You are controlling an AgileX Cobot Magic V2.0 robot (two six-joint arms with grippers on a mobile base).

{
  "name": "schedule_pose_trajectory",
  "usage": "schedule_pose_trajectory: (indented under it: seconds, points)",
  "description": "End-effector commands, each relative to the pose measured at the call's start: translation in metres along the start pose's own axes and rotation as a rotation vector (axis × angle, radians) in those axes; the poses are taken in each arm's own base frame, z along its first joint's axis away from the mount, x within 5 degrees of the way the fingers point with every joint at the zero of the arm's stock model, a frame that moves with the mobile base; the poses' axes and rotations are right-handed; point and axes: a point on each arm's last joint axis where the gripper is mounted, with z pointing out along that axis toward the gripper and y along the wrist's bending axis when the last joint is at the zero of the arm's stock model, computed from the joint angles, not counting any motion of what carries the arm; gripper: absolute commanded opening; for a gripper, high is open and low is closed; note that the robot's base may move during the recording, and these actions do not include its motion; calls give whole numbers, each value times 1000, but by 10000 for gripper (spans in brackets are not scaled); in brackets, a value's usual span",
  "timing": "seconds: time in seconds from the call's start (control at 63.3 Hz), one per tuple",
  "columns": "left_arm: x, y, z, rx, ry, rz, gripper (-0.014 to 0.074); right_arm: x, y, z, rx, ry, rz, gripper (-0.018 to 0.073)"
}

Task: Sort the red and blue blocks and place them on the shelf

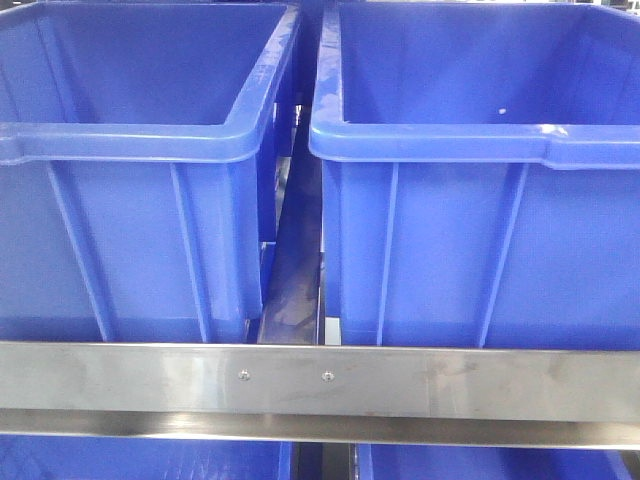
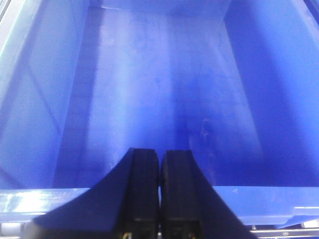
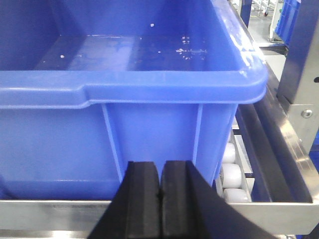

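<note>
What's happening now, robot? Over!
Left claw shut, empty, above a bare bin. Right claw shut, empty, facing the other bin on the shelf. No blocks in sight. Nothing blocking.

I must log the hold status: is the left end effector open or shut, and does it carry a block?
Shut and empty: the left end effector has its fingers pressed together, nothing between, above the blue bin.

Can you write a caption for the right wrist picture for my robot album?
The right gripper, jaws shut, faces a big blue bin sitting on the shelf.
</note>
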Motion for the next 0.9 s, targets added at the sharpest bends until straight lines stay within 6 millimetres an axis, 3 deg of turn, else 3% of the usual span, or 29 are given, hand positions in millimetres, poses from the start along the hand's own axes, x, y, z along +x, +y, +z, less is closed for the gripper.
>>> schedule_pose_trajectory:
  seconds: [0.0, 0.237, 0.521, 0.631, 0.884]
  points:
    - [-15, -4, -8, 35, -109, 8, 124, -9, 1, -2, -7, -112, -19, 48]
    - [-4, 4, -37, 37, -217, -16, 124, -9, 1, -2, -7, -112, -19, 48]
    - [50, 24, -62, -36, -380, -78, 124, -9, 1, -2, -7, -112, -19, 48]
    - [75, 30, -61, -59, -424, -83, 124, -9, 1, -2, -7, -112, -19, 48]
    - [125, 37, -38, -23, -488, -109, 124, -9, 1, -2, -7, -112, -19, 48]
